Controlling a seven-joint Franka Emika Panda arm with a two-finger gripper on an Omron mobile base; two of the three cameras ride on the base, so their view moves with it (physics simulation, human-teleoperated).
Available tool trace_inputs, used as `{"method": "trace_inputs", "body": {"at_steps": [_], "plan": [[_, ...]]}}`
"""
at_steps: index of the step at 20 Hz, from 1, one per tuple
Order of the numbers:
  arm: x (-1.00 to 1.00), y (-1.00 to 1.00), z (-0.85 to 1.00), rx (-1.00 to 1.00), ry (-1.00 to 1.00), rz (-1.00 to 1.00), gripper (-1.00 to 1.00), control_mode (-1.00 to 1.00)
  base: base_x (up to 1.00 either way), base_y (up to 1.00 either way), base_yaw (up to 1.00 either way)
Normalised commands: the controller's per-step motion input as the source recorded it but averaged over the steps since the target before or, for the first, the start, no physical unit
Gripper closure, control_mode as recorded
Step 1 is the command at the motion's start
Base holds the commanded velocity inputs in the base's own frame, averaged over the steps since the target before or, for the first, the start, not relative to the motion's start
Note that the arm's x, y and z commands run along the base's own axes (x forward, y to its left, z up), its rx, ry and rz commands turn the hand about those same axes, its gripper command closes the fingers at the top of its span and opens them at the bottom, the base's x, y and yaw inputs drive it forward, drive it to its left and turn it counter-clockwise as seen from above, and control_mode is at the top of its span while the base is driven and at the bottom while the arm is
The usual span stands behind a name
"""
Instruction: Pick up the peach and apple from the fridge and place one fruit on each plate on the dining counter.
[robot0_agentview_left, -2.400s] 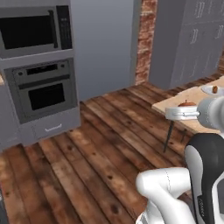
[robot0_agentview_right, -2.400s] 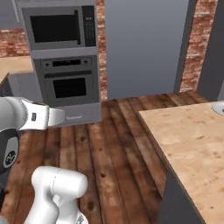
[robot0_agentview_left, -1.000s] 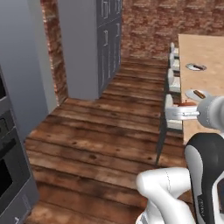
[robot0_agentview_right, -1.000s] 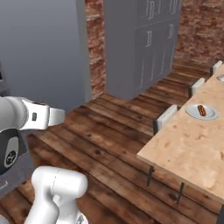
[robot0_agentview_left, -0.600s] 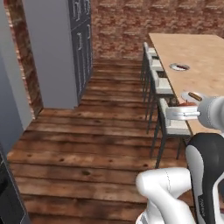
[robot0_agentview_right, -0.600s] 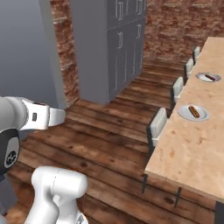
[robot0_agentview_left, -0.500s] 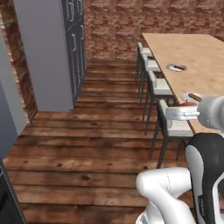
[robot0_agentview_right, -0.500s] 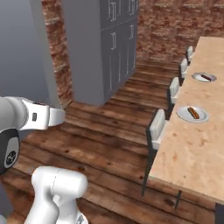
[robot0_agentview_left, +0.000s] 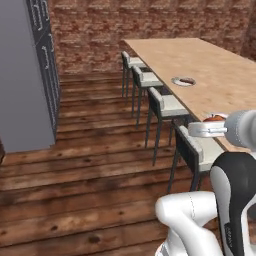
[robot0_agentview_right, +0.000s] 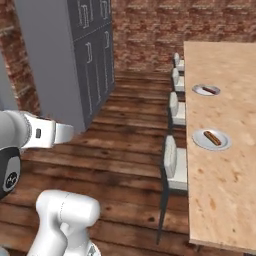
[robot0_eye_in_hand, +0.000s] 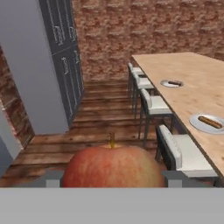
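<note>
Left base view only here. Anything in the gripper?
Observer: Yes. The hand view shows the apple, stem up, between the tips of the gripper.
Operator: Near plate is hidden behind the arm. Is it free?
Observer: No. In the right base view the near plate holds a brown sausage-like item.
Operator: Far plate?
Observer: The far plate holds a similar dark piece.
</note>
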Motion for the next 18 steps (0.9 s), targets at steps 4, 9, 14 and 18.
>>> {"method": "trace_inputs", "body": {"at_steps": [4,9,14,18], "plan": [[0.00,0.00,0.00,0.00,0.00,0.00,1.00,1.00,0.74,0.41,-0.48],[0.00,0.00,0.00,0.00,0.00,0.00,1.00,1.00,0.76,0.55,-0.47],[0.00,0.00,0.00,0.00,0.00,0.00,1.00,1.00,0.80,0.77,-0.43],[0.00,0.00,0.00,0.00,0.00,0.00,1.00,1.00,0.80,0.78,-0.43]]}}
